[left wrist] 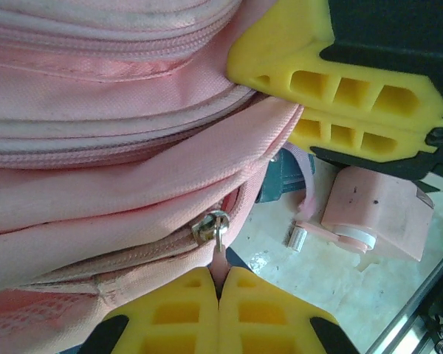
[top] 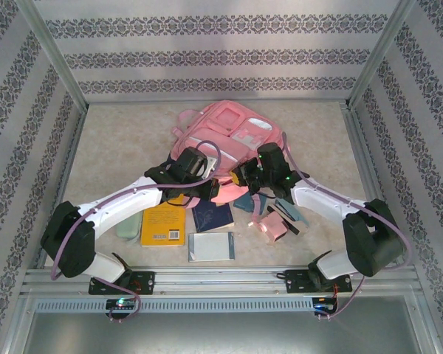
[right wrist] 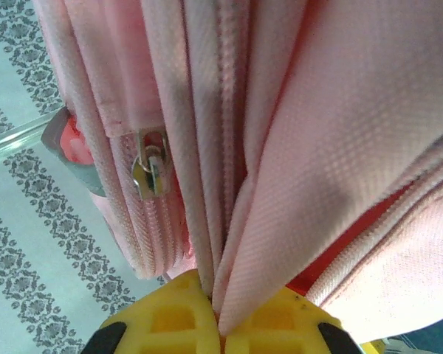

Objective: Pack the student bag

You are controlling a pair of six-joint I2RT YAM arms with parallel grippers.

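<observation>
The student bag point(top: 229, 133), a large pink backpack, lies at the middle back of the table, its near edge lifted between the two arms. My left gripper point(top: 209, 189) is at that edge. In the left wrist view it point(left wrist: 220, 286) is shut on the pink pull tab of a metal zipper slider point(left wrist: 210, 227). My right gripper point(top: 241, 179) meets the bag from the right. Its yellow fingers point(left wrist: 332, 88) press on the fabric just past the zipper. In the right wrist view it point(right wrist: 220, 318) is shut on a fold of the bag's fabric point(right wrist: 332, 140), beside a second zipper slider point(right wrist: 151, 173).
Near the arms lie a yellow book point(top: 162, 225), a dark blue book point(top: 212, 215), a grey notebook point(top: 211, 246), a pale green case point(top: 128, 230), teal items point(top: 244, 200) and a pink dispenser point(top: 273, 227). Metal frame rails and patterned walls close in the table.
</observation>
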